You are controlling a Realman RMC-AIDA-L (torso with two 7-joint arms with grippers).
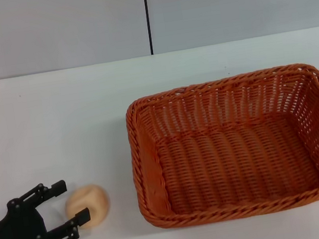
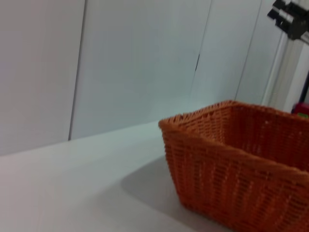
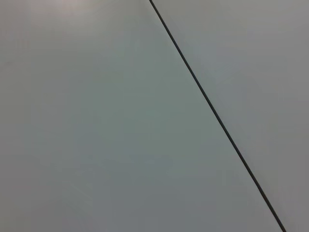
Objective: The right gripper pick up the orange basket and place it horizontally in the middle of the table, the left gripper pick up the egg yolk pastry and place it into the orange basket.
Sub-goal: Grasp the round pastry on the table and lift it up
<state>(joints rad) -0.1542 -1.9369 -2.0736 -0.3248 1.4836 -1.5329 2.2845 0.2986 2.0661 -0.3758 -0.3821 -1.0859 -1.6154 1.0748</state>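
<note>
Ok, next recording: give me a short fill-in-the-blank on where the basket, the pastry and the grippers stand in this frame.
1. The large orange woven wicker basket holds ____ inside.
2. The small round tan egg yolk pastry lies on the white table, on the basket's ____ side in the head view.
3. The black two-fingered left gripper has its fingers ____, one over the pastry and the other just off its edge.
4. The right gripper is ____ in the head view.

Missing words: nothing; left; open; not visible
</note>
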